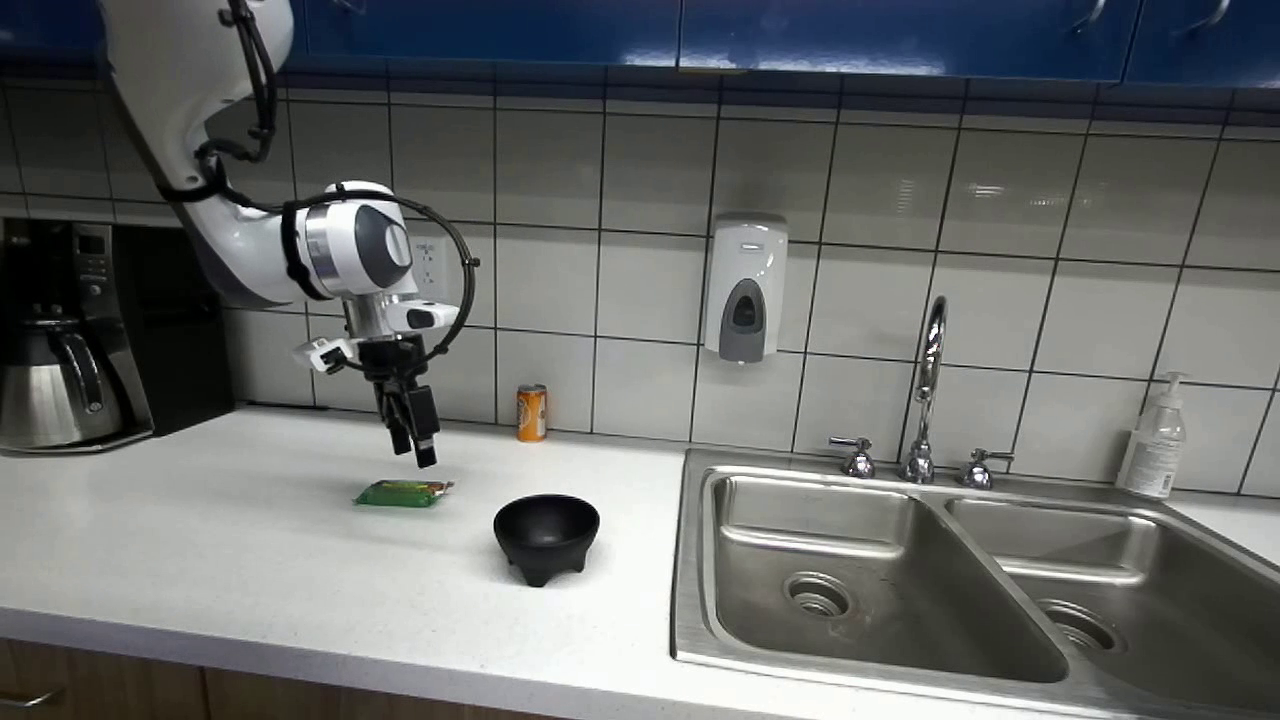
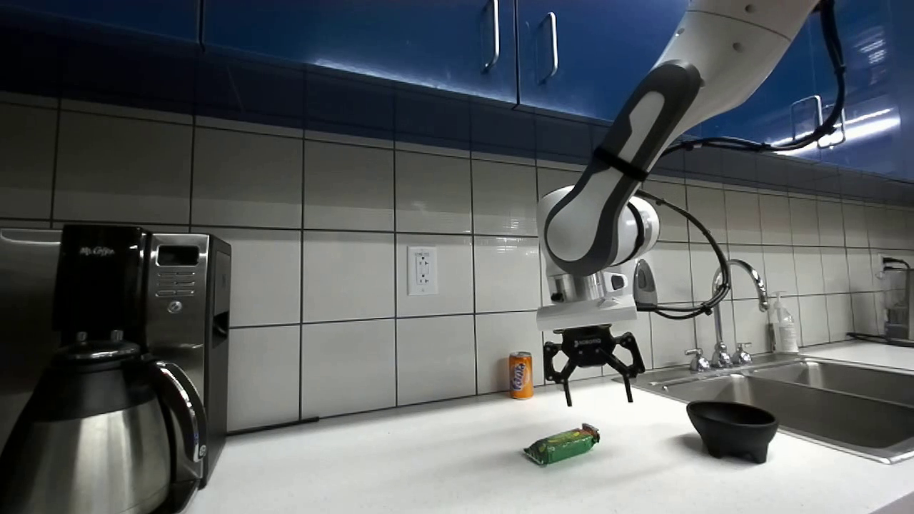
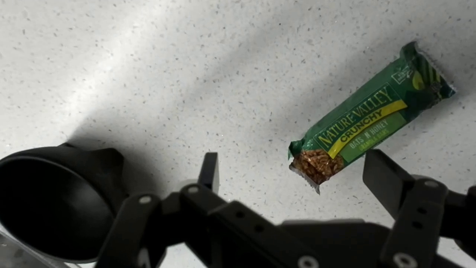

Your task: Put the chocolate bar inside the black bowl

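Observation:
The granola bar lies flat on the white counter in a green wrapper; it shows in both exterior views (image 1: 398, 493) (image 2: 563, 446) and, slanted, at the right of the wrist view (image 3: 357, 115). The black bowl (image 1: 545, 538) (image 2: 734, 431) stands upright on short feet beside the bar, nearer the sink; the wrist view shows it at the lower left (image 3: 55, 208), partly behind a finger. My gripper (image 1: 414, 457) (image 2: 600, 403) is open and empty above the counter near the bar. In the wrist view (image 3: 291, 160), the bar's brown end lies between the spread fingers, below them, not touched.
An orange can (image 1: 532, 413) (image 2: 520, 375) stands by the tiled wall behind the bar. A coffee maker (image 1: 110, 330) (image 2: 189, 300) is at the far end of the counter. A steel double sink (image 1: 695, 560) with a faucet (image 1: 930, 380) lies beyond the bowl. Blue cabinets (image 1: 500, 30) hang above.

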{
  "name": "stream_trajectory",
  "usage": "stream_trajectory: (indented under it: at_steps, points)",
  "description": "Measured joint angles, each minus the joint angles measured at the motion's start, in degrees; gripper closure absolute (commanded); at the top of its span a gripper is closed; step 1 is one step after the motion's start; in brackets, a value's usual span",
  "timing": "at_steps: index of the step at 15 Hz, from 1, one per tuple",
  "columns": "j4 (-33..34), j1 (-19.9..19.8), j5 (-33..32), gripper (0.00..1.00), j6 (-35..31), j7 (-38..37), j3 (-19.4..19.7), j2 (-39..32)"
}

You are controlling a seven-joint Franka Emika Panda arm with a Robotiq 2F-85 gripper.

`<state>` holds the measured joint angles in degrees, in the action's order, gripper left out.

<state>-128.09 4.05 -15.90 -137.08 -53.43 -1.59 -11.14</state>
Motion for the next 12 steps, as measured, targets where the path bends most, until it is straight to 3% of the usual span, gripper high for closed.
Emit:
stream_trajectory:
  at_steps: [12]
  points:
    - [3.68,2.85,1.66,0.0,-2.44,-7.0,1.82,-6.06]
